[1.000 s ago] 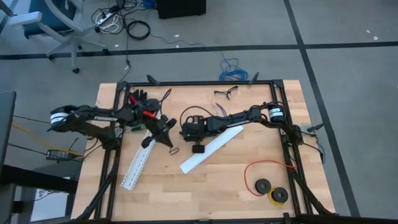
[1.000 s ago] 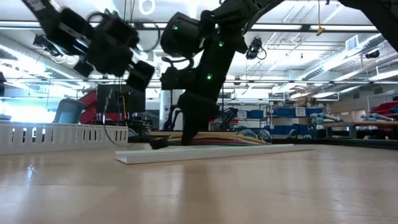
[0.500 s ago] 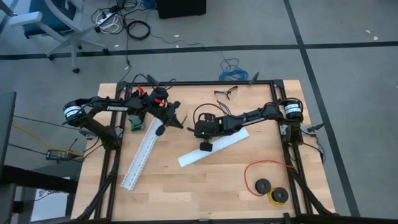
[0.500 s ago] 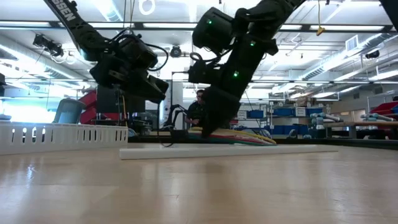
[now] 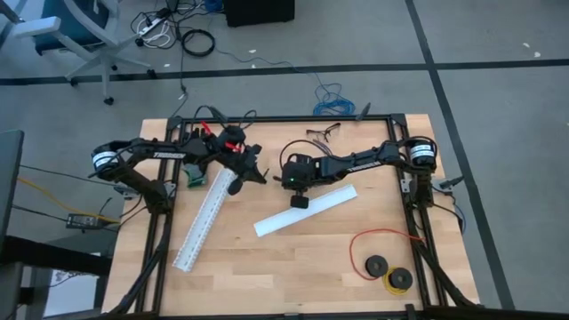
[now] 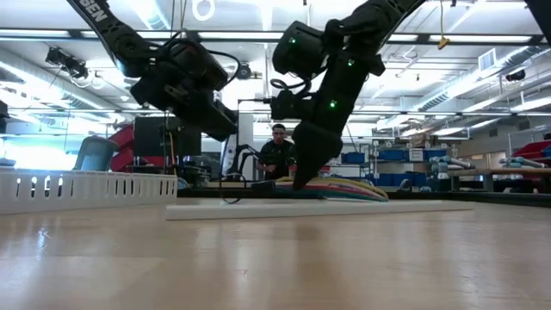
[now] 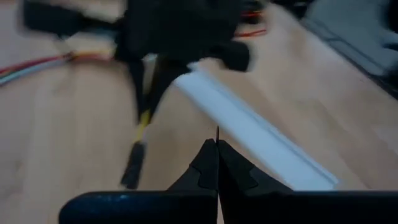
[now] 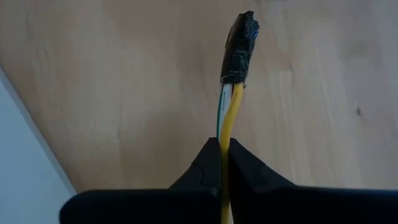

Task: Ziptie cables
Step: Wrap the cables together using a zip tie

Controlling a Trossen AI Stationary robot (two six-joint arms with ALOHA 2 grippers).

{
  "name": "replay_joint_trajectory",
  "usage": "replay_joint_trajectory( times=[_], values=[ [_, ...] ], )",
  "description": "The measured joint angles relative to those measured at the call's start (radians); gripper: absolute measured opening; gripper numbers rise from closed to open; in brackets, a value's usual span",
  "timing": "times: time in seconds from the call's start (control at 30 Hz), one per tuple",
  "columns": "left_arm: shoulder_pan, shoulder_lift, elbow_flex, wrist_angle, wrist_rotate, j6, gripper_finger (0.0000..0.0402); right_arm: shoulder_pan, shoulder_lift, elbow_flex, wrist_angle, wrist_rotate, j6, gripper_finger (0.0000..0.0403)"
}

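Now that your right tool (image 8: 222, 155) has carried the cables (image 8: 229, 112) farther back across the worktop (image 5: 311, 253), it stays clamped on them; your left tool (image 7: 217, 146), shut on a thin black zip tie, has swung in near the plug end.

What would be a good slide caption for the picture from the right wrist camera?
Right gripper shut on thin yellow and white cables ending in a dark taped plug, above the pale wooden table.

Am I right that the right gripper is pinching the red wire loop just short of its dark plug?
Not quite: in the right wrist view the right gripper is shut on the cables, yellow, white and green wires, just short of their dark plug, not the red loop.
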Motion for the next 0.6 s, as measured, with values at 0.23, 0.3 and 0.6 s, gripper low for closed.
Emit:
replay_joint_trajectory(
  times=[0.23, 0.3, 0.6],
  values=[
    [-0.037, 0.000, -0.001, 0.001, -0.214, -0.071, 0.0001, 0.028, 0.000, 0.000, 0.037, 0.004, 0.080, 0.0000],
    [-0.046, 0.000, -0.001, 0.002, -0.246, -0.074, 0.0001, 0.036, 0.000, 0.000, 0.050, 0.004, 0.096, 0.0000],
    [-0.107, 0.000, -0.001, 0.028, -0.483, -0.152, 0.0001, 0.060, 0.000, 0.000, 0.114, 0.020, 0.051, 0.0001]
  ],
)
